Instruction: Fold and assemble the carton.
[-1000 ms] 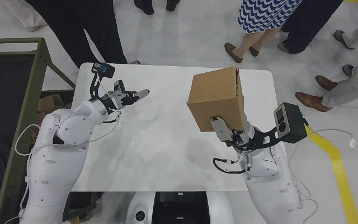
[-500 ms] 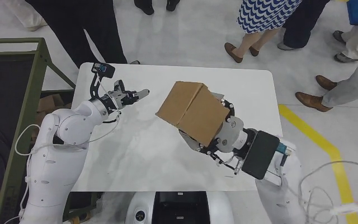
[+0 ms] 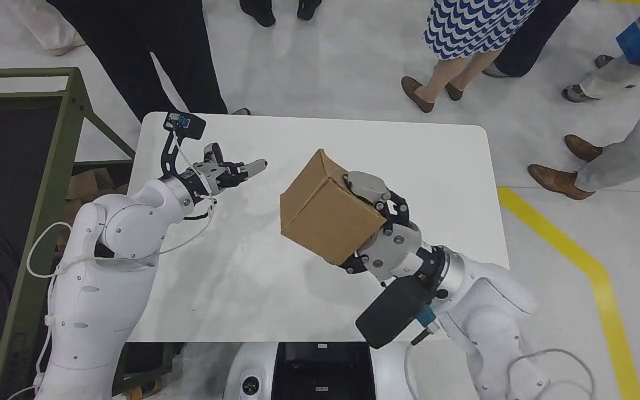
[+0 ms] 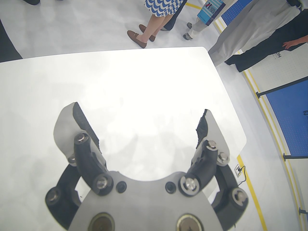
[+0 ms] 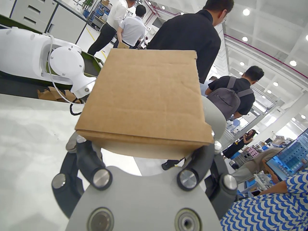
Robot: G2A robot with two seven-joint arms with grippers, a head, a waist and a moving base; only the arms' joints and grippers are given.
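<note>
carton in my right gripper, tilted above the table

item 1: plain brown corrugated cardboard carton. it is box-shaped with its visible faces closed. it sits off the surface, above the middle of the table and a little to the right of centre. it is tilted, with one corner pointing toward the far left. in the right wrist view one broad face runs away from my palm, and a doubled cardboard edge lies closest to the wrist.

item 2: my right gripper, in grey metal with black links. it is clamped on the near right end of the carton, one finger against each opposite side. my forearm comes in from the near right edge of the table.

item 3: my left gripper, of the same build. its fingers are spread wide and apart from everything. the ribbed black pads face each other, and bare tabletop shows between them. it hangs over the far left part of the table, well apart from the carton, and points right.

item 4: white rectangular table with rounded corners. its top is glossy in the left wrist view.

item 5: olive-green metal frame, on the floor just left of the table. torn brown cardboard scraps lie beside it.

item 6: yellow floor line, to the right of the table.
</note>
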